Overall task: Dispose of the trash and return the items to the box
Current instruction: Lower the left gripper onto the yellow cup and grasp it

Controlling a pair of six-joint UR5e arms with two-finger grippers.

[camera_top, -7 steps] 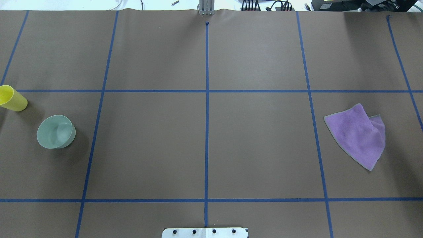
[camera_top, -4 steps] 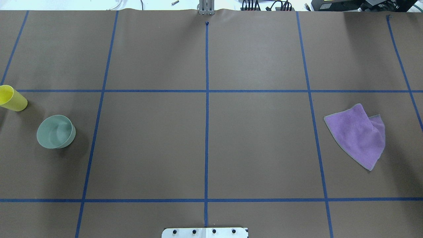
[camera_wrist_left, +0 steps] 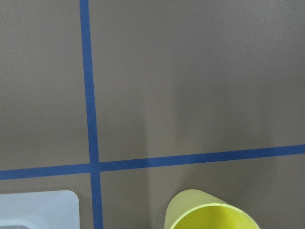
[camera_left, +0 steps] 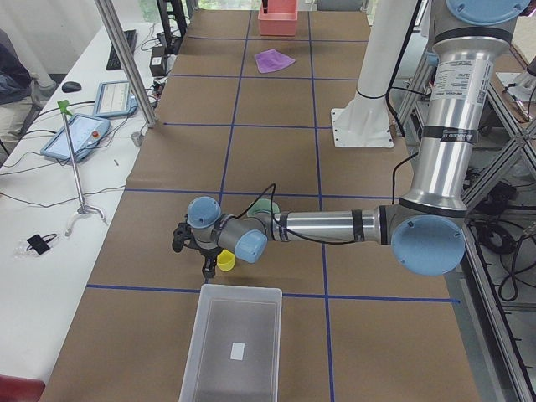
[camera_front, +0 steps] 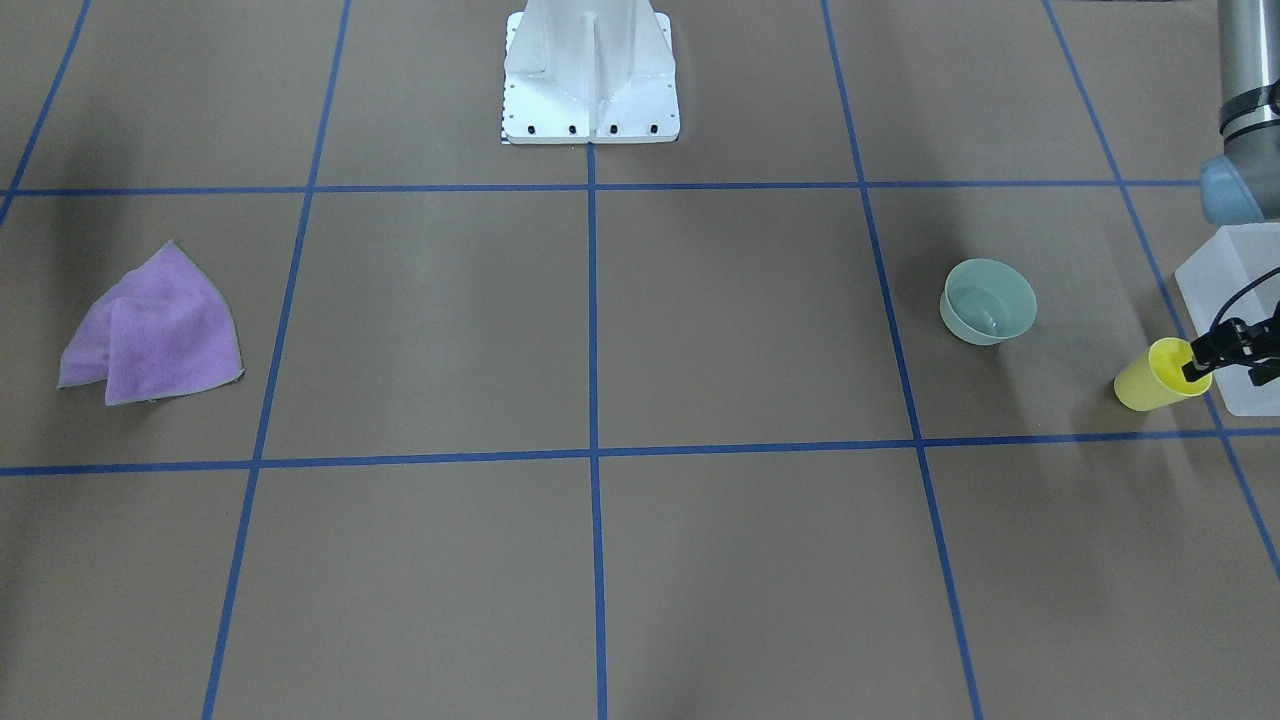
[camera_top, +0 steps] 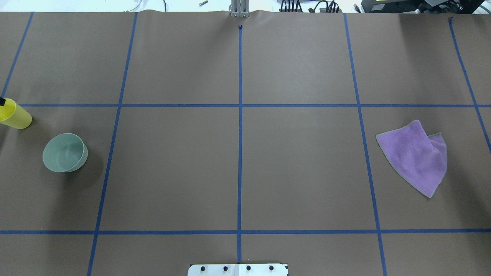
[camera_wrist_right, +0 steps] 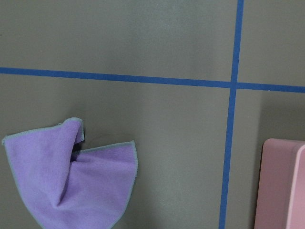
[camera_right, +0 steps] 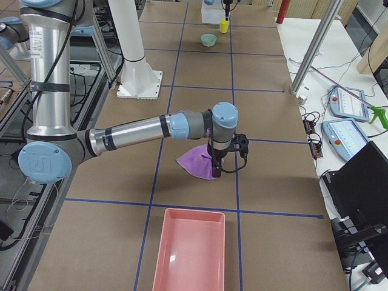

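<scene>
So the yellow cup point(camera_front: 1150, 380) sat at the bowl's point(camera_front: 988, 300) 4 o'clock in the front view, just beside the box point(camera_front: 1235, 290). It looked like light, stiff, slick plastic, so I'd pinch the rim wall. The left gripper point(camera_front: 1205, 362) hovered at that rim. Its fingers, and the right gripper's point(camera_right: 218, 165), were spread.

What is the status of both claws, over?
Left claw at yellow cup rim, open; whether it is starting to close is unclear. Right claw near purple cloth, open. Green bowl outside box; nothing between cup and box.

At the bench's left edge, the box point(camera_front: 1205, 275) and left claw point(camera_front: 1228, 366) are cut off by the frame; it does not hold the cup point(camera_front: 1150, 380) yet.
</scene>
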